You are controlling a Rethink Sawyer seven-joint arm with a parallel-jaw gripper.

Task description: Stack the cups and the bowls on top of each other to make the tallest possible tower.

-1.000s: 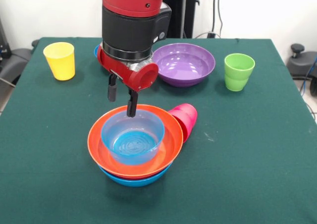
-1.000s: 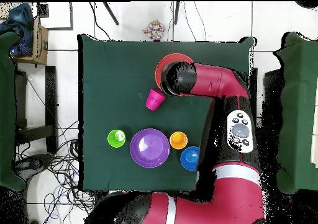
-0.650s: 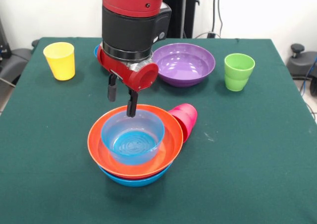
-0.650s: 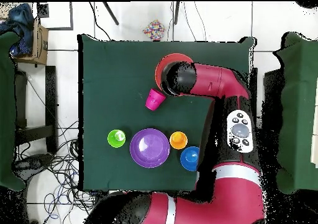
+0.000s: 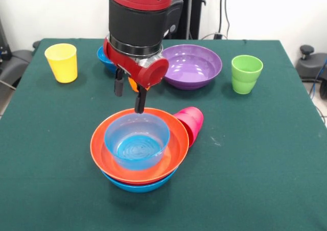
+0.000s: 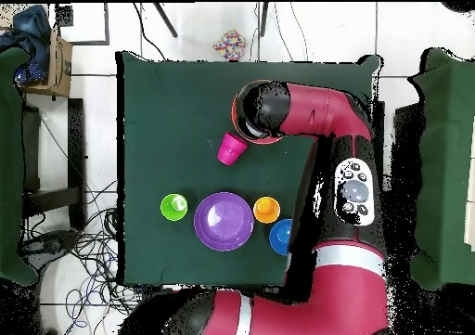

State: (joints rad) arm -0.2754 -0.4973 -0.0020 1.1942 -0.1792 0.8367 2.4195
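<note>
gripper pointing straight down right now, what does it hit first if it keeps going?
Most likely the far rim of the small light-blue bowl nested in the large orange bowl. The gripper, jaws open, hangs just above that rim; depth is unclear.

We see the red and black arm (image 5: pixel 140 16) coming down from the top centre of the front view, wrist vertical. Its gripper (image 5: pixel 129 95) points straight down just left of centre, the two dark fingers (image 5: pixel 139 100) spread apart, holding nothing.
</note>
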